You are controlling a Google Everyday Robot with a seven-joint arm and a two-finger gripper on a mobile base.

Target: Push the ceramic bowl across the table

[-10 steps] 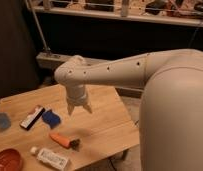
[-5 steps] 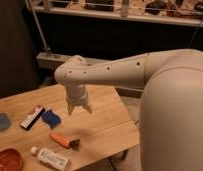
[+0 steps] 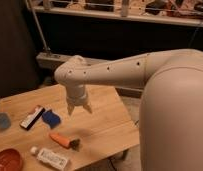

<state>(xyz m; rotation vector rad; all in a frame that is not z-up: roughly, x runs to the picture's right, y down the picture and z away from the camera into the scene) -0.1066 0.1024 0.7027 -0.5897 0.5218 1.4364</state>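
Claw (image 3: 79,108) is noted near mid-frame, carried on a thick white arm (image 3: 120,70) that reaches in from the right. It is pointed downward over the middle of the surface (image 3: 107,125). Its two fingers (image 3: 70,109) are spread apart, fairly wide, and nothing is held between them. The tips do not touch the wood.

Ceramic bowl (image 3: 7,160) is found at the near left corner of the surface, partly cut by the frame edge. It is red-orange with a darker inside, sits upright, and lies well apart from the claw.

Other items are logged on the left half of the surface:
- A pale blue rounded thing (image 3: 1,121) is seen at the far left edge.
- A flat black, white and red box (image 3: 32,116) is laid beside a dark blue item (image 3: 51,119), the two nearly touching, just left of the claw.
- An orange item (image 3: 61,140) with a dark end is laid nearer the camera.
- A white tube (image 3: 51,158) is laid near the front edge, just beside the bowl.

A shelf rail (image 3: 120,17) is seen across the dark background.
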